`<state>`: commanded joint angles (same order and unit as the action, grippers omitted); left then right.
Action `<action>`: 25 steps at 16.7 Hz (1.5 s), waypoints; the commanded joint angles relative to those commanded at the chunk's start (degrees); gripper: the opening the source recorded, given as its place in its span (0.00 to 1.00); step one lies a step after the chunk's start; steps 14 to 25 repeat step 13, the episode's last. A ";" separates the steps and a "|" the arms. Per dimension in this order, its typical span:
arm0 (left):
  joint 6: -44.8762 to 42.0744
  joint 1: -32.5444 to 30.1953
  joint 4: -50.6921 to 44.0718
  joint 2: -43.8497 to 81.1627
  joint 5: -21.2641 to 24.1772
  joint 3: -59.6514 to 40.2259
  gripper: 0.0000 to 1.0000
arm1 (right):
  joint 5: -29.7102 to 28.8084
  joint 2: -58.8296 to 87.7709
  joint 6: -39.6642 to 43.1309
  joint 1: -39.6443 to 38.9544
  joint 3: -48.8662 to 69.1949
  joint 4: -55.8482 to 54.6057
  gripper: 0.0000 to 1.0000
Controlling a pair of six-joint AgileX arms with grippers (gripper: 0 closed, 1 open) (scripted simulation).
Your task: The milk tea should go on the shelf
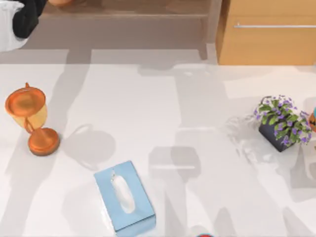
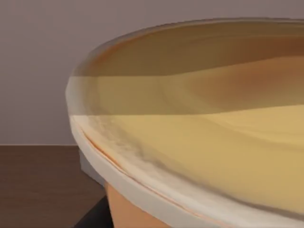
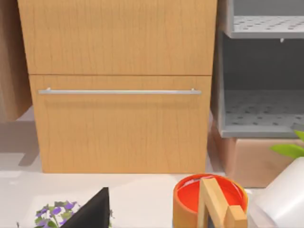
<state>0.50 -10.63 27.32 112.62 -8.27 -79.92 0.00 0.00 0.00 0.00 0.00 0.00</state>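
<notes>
- The blue tissue box point(image 1: 124, 196) lies farthest in front of the shelf point(image 1: 123, 24), near the front edge of the table point(image 1: 197, 123).
- An orange trophy cup stands in front of the shelf's left end, and a purple-flowered plant point(image 1: 282, 122) sits out past its right end.
- The orange-tan cabinet point(image 1: 266, 39) stands just beside the shelf's right end.
- The left arm point(image 1: 17, 17) reaches over the shelf's left end. The milk tea point(image 2: 199, 133) sits close before its wrist camera, above brown boards. I cannot tell whether it is gripped.
- The right arm idles by the plant, and I cannot tell its grip.
</notes>
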 joint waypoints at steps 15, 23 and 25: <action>0.00 0.00 0.00 0.00 0.00 0.00 1.00 | 0.00 0.00 0.00 0.00 0.00 0.00 1.00; 0.00 0.00 0.00 0.00 0.00 0.00 1.00 | 0.00 0.00 0.00 0.00 0.00 0.00 1.00; 0.00 0.00 0.00 0.00 0.00 0.00 1.00 | 0.00 0.00 0.00 0.00 0.00 0.00 1.00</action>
